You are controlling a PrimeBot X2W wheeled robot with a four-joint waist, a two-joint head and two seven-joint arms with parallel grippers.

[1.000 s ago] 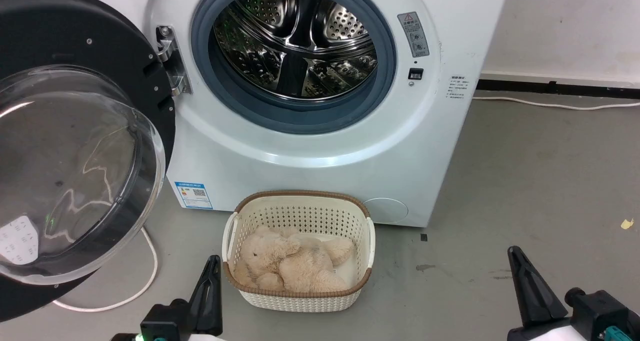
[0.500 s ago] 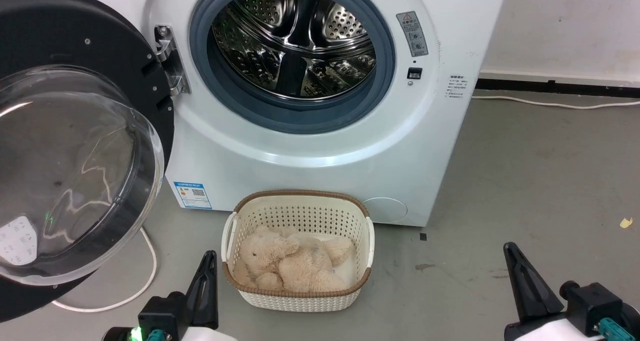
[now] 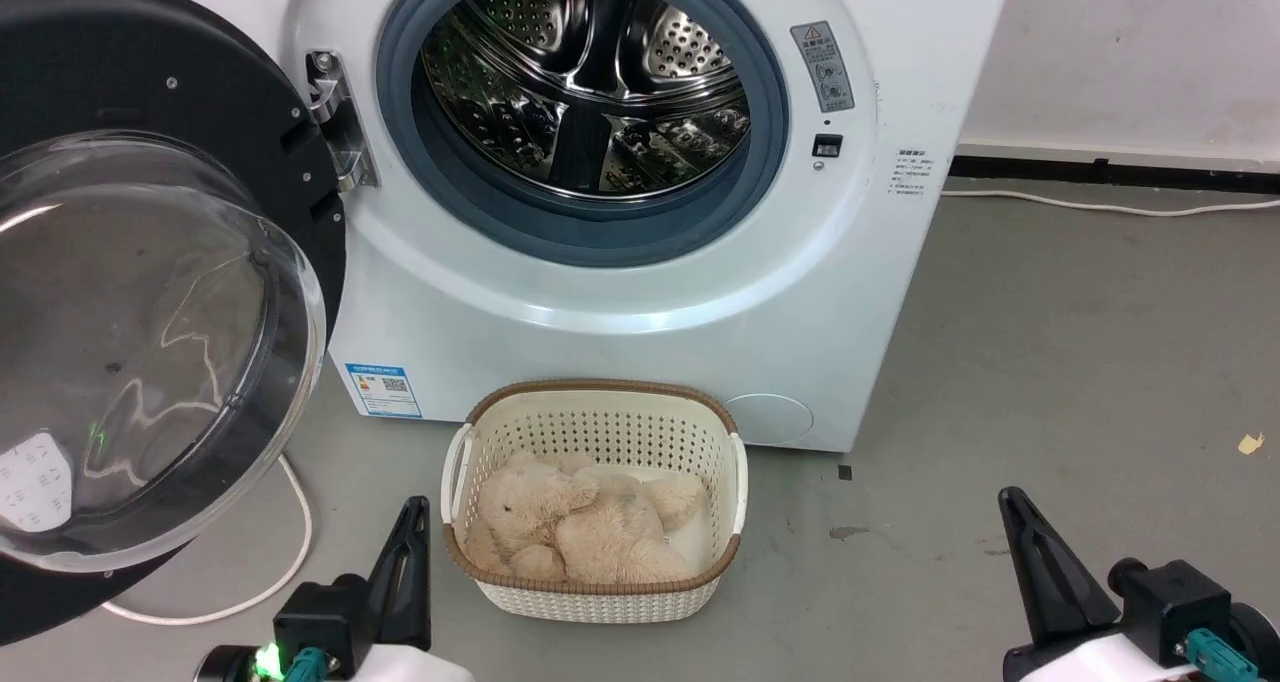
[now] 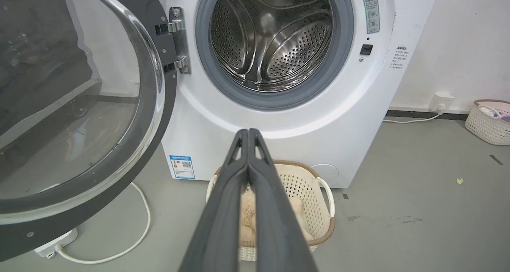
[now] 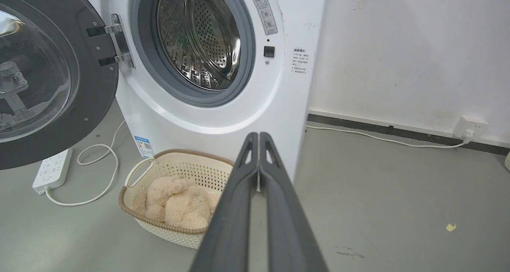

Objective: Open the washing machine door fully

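- Both grippers have their fingers pressed together on nothing: the left gripper (image 4: 248,133) and right gripper (image 5: 258,135) hang low, well apart from the washer (image 3: 620,302).
- Swung wide on its left-side hinge, the door (image 3: 150,312) leaves the drum (image 3: 585,92) exposed.
- On the floor just before the washer sits a basket (image 3: 600,427) holding a plush toy (image 3: 580,527).

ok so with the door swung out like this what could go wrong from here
The washing machine door juts out on the robot's left; a left arm swing might strike its glass. The left gripper, shut, is near the basket and could nudge it. The white cable under the door may snag wheels.
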